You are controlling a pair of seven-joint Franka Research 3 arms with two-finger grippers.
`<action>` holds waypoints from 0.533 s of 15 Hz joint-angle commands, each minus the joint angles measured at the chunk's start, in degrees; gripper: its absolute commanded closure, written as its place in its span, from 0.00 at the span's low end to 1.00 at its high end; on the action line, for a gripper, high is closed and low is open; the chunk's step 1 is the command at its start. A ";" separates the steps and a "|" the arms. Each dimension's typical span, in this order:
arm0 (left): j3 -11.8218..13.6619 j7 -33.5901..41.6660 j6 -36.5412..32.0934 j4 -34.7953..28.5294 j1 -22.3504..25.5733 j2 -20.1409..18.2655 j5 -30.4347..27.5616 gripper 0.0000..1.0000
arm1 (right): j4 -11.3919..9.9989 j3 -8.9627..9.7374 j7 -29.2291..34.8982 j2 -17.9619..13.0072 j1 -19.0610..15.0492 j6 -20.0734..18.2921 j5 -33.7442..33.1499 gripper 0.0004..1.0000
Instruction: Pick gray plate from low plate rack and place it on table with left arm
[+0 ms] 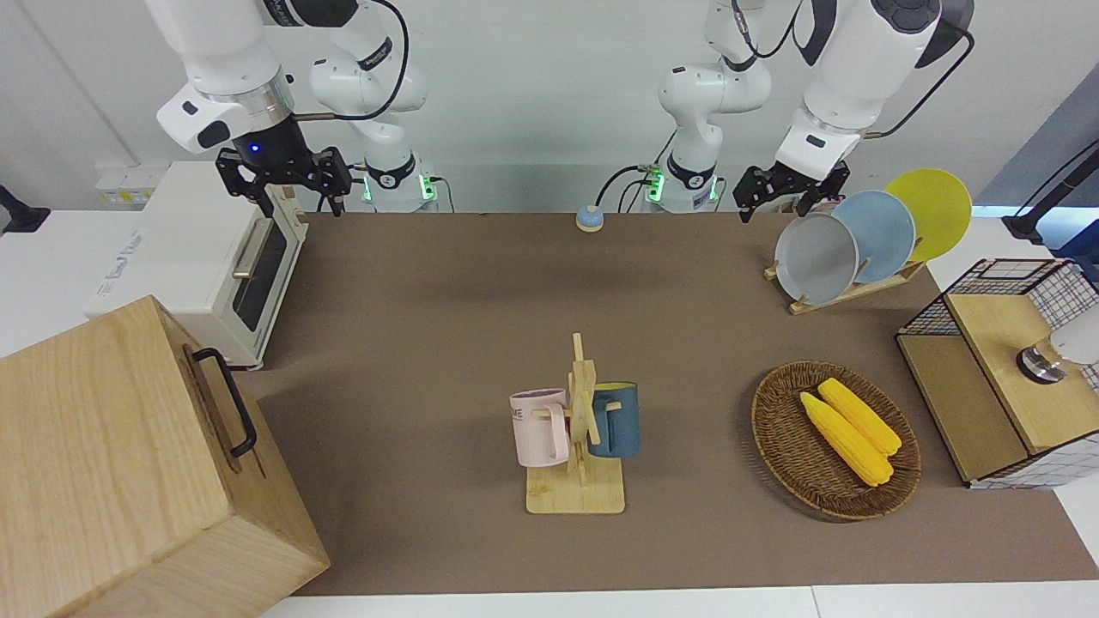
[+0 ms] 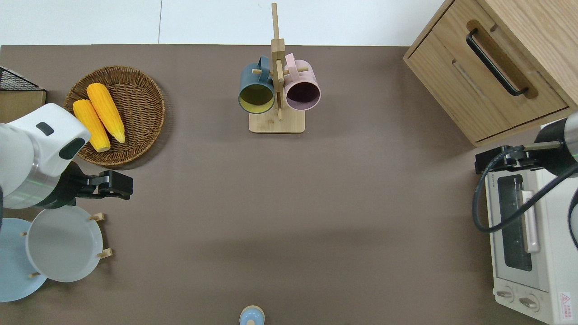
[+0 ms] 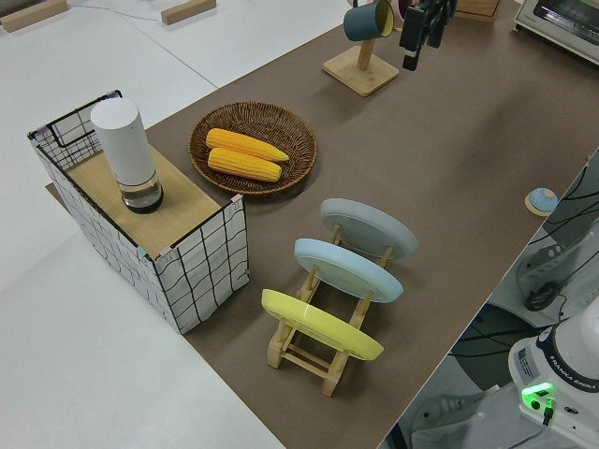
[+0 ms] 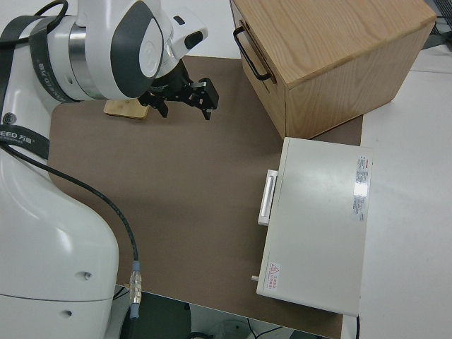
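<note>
The gray plate (image 1: 816,257) (image 2: 63,243) (image 3: 368,227) leans in the low plate rack (image 1: 846,292) (image 3: 309,351), in the slot closest to the table's middle. The rack sits on the brown table (image 1: 429,326) at the left arm's end. My left gripper (image 1: 777,204) (image 2: 115,186) hangs open and holds nothing. It is over bare table just off the plate's rim, between the plate and the wicker basket (image 2: 119,115). My right gripper (image 1: 296,199) (image 4: 187,106) is parked and open.
A light-blue plate (image 1: 876,233) and a yellow plate (image 1: 932,210) fill the rack's other slots. The basket holds two corn cobs. A mug tree (image 1: 579,429) stands mid-table. A wire crate (image 1: 1004,369), wooden cabinet (image 1: 129,463), toaster oven (image 1: 206,257) and small bell (image 1: 589,217) line the edges.
</note>
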 commanded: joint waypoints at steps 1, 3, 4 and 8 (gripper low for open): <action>0.10 0.65 0.89 -1.25 -0.64 -0.90 -0.72 0.00 | 0.37 -0.34 0.22 0.02 0.41 -0.05 0.15 0.02; 0.02 0.65 0.89 -1.33 -0.64 -0.99 -0.72 0.00 | 0.37 -0.34 0.22 0.02 0.41 -0.05 0.15 0.02; 0.10 0.91 0.72 -1.68 -0.55 -1.34 -0.63 0.00 | 0.37 -0.34 0.22 0.11 0.41 -0.05 0.15 0.02; 1.94 4.86 0.63 -3.18 0.33 -2.39 0.16 0.00 | 0.37 -0.34 0.22 0.02 0.41 -0.05 0.15 0.02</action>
